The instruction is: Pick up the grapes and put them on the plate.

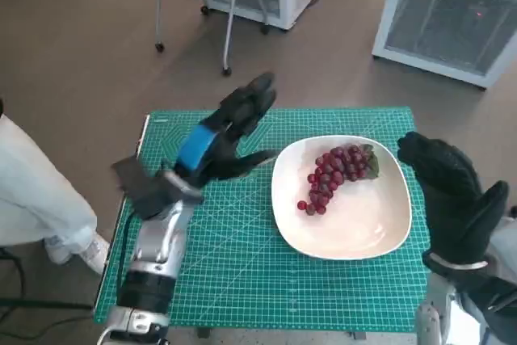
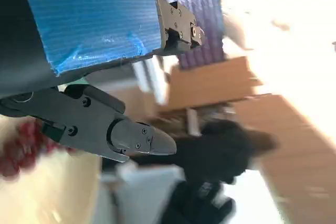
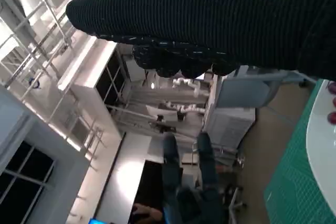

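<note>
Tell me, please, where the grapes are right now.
In the head view, the grapes lie on the white plate, in its far half, between the left hand and the right hand.

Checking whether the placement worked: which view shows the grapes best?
The head view: the whole bunch of grapes lies on the white plate, both hands off it. The left wrist view shows only a blurred red patch behind the fingers; the right wrist view catches just red specks at its edge.

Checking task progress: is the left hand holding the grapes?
No, the grapes lie on the plate, apart from the left hand.
</note>
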You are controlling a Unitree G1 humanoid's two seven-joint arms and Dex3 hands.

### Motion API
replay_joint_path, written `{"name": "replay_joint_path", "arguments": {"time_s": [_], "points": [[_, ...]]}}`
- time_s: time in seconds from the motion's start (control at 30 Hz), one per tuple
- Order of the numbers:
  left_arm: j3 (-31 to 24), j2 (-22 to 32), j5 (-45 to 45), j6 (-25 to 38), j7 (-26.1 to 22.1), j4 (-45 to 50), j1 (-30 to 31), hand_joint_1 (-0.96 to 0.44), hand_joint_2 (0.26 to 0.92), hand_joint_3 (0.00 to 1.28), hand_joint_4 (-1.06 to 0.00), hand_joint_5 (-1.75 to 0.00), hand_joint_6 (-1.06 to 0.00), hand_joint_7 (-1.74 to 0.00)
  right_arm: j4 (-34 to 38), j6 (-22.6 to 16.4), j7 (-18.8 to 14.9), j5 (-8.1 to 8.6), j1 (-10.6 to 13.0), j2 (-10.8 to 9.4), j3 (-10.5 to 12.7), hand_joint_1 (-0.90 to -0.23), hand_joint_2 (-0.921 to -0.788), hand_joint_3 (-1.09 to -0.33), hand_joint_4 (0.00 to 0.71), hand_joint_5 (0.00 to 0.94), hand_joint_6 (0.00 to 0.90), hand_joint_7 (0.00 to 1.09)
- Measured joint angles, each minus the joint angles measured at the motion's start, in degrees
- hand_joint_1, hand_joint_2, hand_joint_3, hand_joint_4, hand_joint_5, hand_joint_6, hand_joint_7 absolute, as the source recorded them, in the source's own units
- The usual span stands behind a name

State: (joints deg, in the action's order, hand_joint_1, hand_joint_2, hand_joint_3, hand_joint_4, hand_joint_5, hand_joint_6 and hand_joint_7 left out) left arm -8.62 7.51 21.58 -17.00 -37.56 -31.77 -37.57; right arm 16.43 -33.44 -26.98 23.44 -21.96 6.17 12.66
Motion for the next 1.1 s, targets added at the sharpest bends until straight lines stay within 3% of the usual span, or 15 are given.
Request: {"name": "replay_joint_path", "arguments": {"time_s": [0.3,1.1], "points": [[-3.78,-1.37,7.67,0.17,-5.44,1.77,5.07,-0.49,0.921,0.22,-0.18,-0.01,-0.23,0.00,-0.27,0.05,0.22,-0.18,-0.20,-0.34,-0.63,-0.414,-0.921,-0.564,0.657,0.010,0.234,0.77],[-4.64,-1.67,8.54,2.23,-4.05,7.59,11.61,-0.37,0.921,0.23,-0.21,-0.01,-0.24,-0.01,0.24,-0.58,0.43,-1.07,-0.87,-0.15,-1.21,-0.413,-0.921,-0.565,0.656,0.010,0.225,0.78]]}}
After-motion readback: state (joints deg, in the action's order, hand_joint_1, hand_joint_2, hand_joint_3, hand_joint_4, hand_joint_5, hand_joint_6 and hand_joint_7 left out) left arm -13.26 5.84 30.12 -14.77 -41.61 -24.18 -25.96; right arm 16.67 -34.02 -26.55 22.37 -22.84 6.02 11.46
